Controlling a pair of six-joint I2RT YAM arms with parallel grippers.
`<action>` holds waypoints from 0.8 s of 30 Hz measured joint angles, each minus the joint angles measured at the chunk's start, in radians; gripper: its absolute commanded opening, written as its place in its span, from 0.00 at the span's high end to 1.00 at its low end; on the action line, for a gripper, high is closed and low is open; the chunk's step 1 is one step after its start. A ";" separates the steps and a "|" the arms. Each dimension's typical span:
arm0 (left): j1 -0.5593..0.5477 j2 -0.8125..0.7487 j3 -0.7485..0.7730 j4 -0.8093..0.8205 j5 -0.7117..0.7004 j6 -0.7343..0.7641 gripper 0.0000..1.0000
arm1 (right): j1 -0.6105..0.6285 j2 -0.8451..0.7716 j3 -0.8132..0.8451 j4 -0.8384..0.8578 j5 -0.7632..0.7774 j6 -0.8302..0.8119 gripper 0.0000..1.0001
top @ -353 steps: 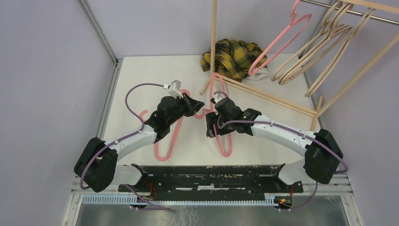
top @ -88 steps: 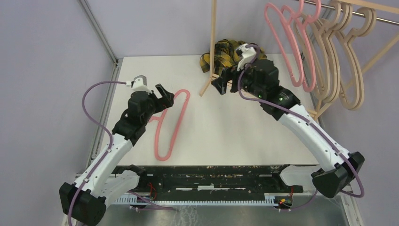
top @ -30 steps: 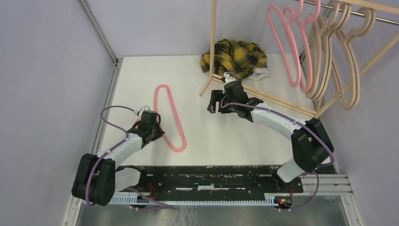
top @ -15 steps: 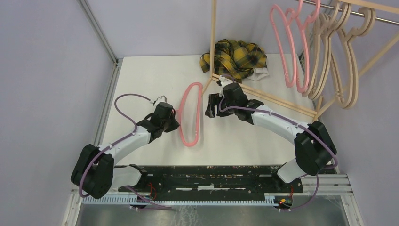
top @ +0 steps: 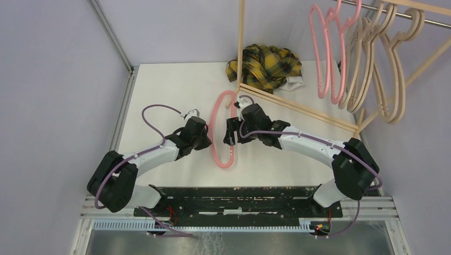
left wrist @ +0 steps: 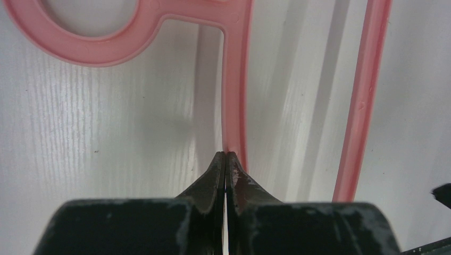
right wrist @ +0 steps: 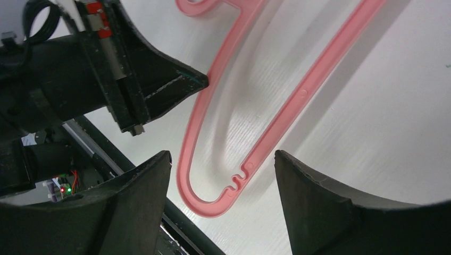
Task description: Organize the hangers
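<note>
One pink hanger (top: 225,162) is lifted off the white table between my two grippers, hook pointing away. My left gripper (top: 208,139) is shut on the hanger's left bar (left wrist: 235,95), holding it. My right gripper (top: 230,133) is open and hovers just above the hanger (right wrist: 298,98), with the hanger's rounded end between its spread fingers (right wrist: 222,154). Two more pink hangers (top: 324,58) and several tan hangers (top: 393,69) hang on the metal rail (top: 425,18) at the upper right.
The wooden rack frame has a post (top: 242,48) and a floor bar (top: 298,106) running just behind my right gripper. A yellow-black plaid cloth (top: 266,64) lies at the table's back. The black base rail (top: 228,194) runs along the near edge.
My left gripper has carried the pink hanger to the right across the table and turned it. My right gripper has shifted left and nearer, and now sits over the hanger.
</note>
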 measured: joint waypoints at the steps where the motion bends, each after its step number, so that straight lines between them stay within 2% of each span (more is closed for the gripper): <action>1: -0.002 0.002 0.000 0.005 0.000 -0.002 0.97 | -0.001 -0.001 -0.015 0.003 0.006 0.013 0.21; 8: -0.014 0.021 0.012 0.026 0.001 -0.013 0.97 | -0.002 0.035 -0.121 0.029 0.007 0.113 0.23; 15: -0.021 0.021 0.017 0.028 0.000 -0.013 0.97 | -0.002 0.068 -0.133 0.087 -0.012 0.169 0.35; 21: -0.021 0.021 0.018 0.029 0.000 -0.013 0.97 | 0.006 0.117 -0.168 0.179 -0.042 0.223 0.54; 24: -0.021 0.021 0.018 0.029 0.000 -0.013 0.97 | 0.013 0.135 -0.178 0.196 -0.042 0.235 0.82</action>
